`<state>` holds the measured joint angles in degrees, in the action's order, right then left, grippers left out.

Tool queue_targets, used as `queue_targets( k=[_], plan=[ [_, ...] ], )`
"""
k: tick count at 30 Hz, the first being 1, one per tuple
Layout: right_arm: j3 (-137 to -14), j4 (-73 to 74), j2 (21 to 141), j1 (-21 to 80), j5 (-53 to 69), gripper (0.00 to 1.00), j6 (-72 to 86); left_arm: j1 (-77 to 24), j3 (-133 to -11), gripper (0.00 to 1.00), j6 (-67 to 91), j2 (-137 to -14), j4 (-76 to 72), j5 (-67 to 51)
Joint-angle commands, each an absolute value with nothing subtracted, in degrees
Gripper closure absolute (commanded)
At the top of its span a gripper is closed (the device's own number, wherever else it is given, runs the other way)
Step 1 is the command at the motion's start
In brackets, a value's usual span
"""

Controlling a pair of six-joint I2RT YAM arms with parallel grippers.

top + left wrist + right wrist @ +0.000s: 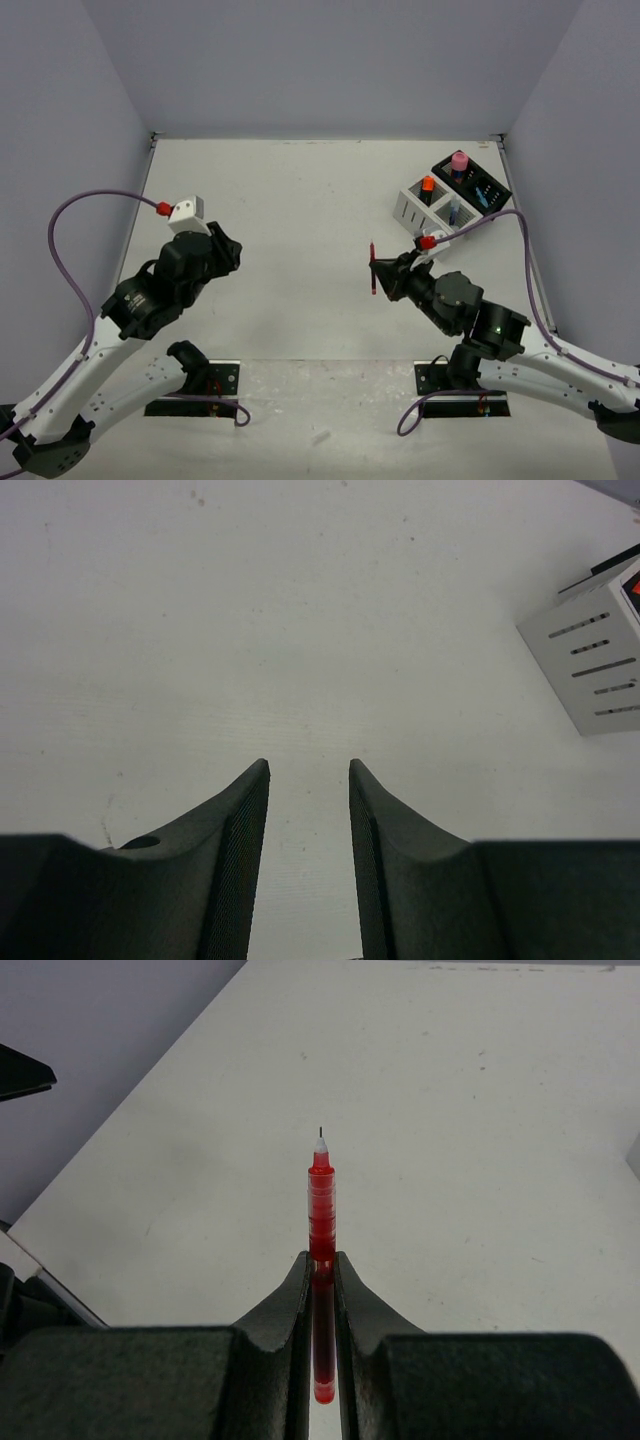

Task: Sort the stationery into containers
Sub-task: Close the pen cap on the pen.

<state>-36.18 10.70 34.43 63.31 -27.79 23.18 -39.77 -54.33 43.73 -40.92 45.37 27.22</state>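
My right gripper [320, 1257] is shut on a thin red pen [321, 1195], whose tip points away from the wrist over the bare table. From above, that red pen [373, 268] stands at the right gripper [380, 272], left of the containers. The white container [432, 208] holds an orange-capped highlighter [427, 185] and a blue pen [453, 212]. Behind it, the black container [470, 183] holds a stubby pink cylinder [459, 160]. My left gripper [308, 765] is open with nothing between its fingers and hovers over the table's left half [228, 250].
The white container's slotted side [590, 660] shows at the right edge of the left wrist view. Grey walls close the table on three sides. Purple cables loop from both arms, and the two arm bases sit at the near edge.
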Motion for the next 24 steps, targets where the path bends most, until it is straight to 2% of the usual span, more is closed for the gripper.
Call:
queue_targets(
  k=[1, 7, 15, 20, 24],
  plan=[
    [-37.9, 12.8, 34.9, 63.2, -29.5, 1.0, 24.2, -39.7, -53.3, 0.6, 40.2, -40.7, 43.5, 26.3],
    [-38.6, 15.5, 34.1, 63.2, -31.0, 1.0, 24.2, -39.8, -52.9, 0.6, 35.6, -43.7, 43.9, 20.3],
    [-38.7, 16.5, 33.3, 62.4, -32.2, 1.0, 23.4, -39.8, -49.6, 0.58, 32.9, -40.0, 41.1, 24.4],
    [-38.7, 16.6, 33.2, 62.3, -32.4, 1.0, 23.7, -39.8, -47.2, 0.57, 30.7, -36.7, 36.9, 21.4],
    [-39.5, 16.7, 34.1, 62.1, -32.2, 1.0, 23.6, -39.8, -47.0, 0.52, 30.2, -36.1, 36.9, 21.9]
  ],
)
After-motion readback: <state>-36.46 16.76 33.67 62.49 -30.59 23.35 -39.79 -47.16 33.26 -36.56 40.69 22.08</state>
